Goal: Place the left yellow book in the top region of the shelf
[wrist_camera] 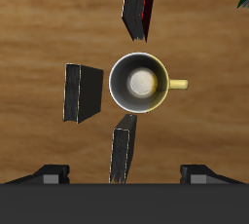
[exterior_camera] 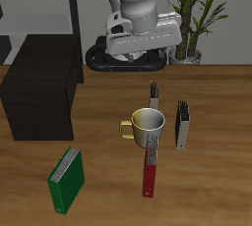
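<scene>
The left yellow book (exterior_camera: 182,124) stands upright on the table beside a mug, showing mostly its dark grey edge; from above it is a dark slab (wrist_camera: 83,93). A second, similar book (exterior_camera: 155,94) (wrist_camera: 124,148) stands just behind the mug. The shelf (exterior_camera: 39,97) is a low black cabinet at the table's side, out of the wrist view. My gripper (exterior_camera: 138,58) (wrist_camera: 124,177) hangs high over the back of the table, above the second book, open and holding nothing, well clear of the left yellow book.
A metal mug (exterior_camera: 147,126) (wrist_camera: 141,82) with a yellow handle stands between the books. A long red-and-grey flat object (exterior_camera: 151,166) (wrist_camera: 139,4) stands upright in front of it. A green book (exterior_camera: 67,181) stands near the front edge. A potted plant (exterior_camera: 192,33) is at the back.
</scene>
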Robot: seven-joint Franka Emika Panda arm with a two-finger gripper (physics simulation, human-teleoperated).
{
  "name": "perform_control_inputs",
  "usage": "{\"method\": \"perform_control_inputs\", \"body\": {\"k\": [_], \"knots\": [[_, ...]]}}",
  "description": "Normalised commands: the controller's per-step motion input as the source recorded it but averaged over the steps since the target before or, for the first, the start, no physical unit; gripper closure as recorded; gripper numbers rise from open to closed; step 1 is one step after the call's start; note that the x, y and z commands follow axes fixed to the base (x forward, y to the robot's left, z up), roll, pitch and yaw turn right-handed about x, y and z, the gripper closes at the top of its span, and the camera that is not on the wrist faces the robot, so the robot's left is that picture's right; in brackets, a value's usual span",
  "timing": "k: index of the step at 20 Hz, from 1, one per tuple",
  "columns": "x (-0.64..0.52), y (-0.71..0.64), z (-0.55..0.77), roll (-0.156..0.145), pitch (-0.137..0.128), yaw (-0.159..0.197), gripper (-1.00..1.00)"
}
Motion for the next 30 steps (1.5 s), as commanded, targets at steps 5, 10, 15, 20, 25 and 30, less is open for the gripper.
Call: {"method": "perform_control_inputs", "body": {"k": [5,10,15,20,25,30], "knots": [[0.09,0.31,0.01,0.041,0.019,0.017,-1.00],[0.10,0.18,0.07,-0.016,-0.028,0.015,-1.00],[0.26,0.15,0.03,-0.058,-0.008,0.002,-1.00],[0.20,0.22,0.03,-0.085,-0.066,0.049,-1.00],[0.31,0.32,-0.08,0.008,0.020,0.019,-1.00],[0.21,0.14,-0.07,-0.020,0.011,-0.019,-1.00]]}}
